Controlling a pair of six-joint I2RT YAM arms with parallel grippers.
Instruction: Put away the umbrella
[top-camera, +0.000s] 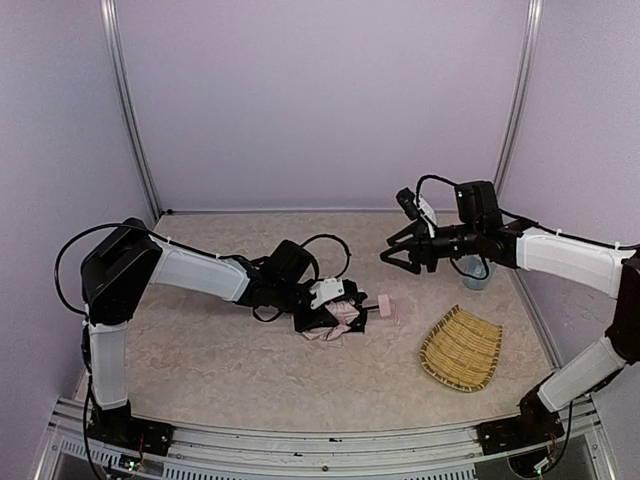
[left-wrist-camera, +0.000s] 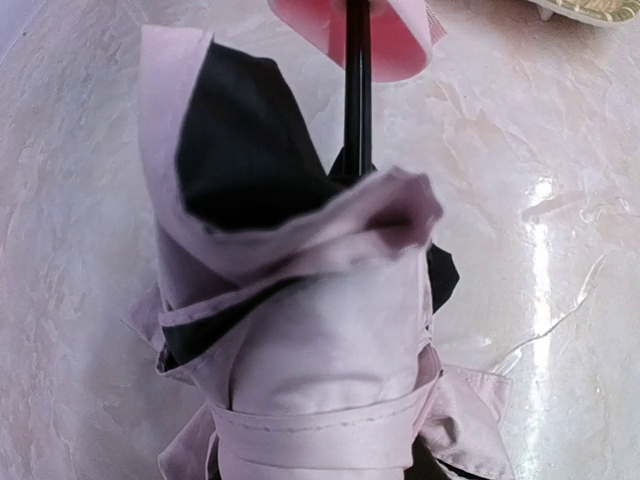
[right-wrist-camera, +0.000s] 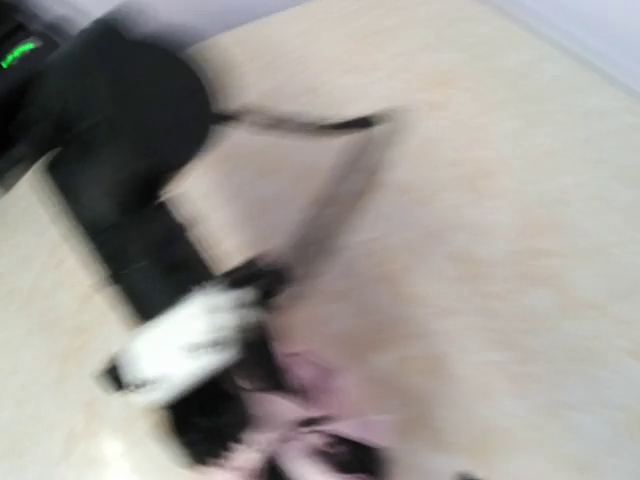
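Observation:
The umbrella (top-camera: 343, 318) lies folded on the table's middle, pale pink fabric with black lining, its small pink handle (top-camera: 384, 304) pointing right. My left gripper (top-camera: 322, 310) is low at the bundled canopy and shut on it. In the left wrist view the fabric (left-wrist-camera: 320, 330) fills the middle of the frame and hides the fingers. The thin black shaft (left-wrist-camera: 357, 90) runs up to the handle (left-wrist-camera: 390, 40). My right gripper (top-camera: 397, 262) hangs above the table, right of and beyond the handle, with its fingers spread and nothing between them. The right wrist view is blurred, with pink fabric (right-wrist-camera: 305, 375) low in frame.
A woven straw tray (top-camera: 461, 347) lies at the front right, its edge showing in the left wrist view (left-wrist-camera: 590, 10). A pale blue cup (top-camera: 478, 272) stands behind the right arm's wrist. Lilac walls close in the back and both sides.

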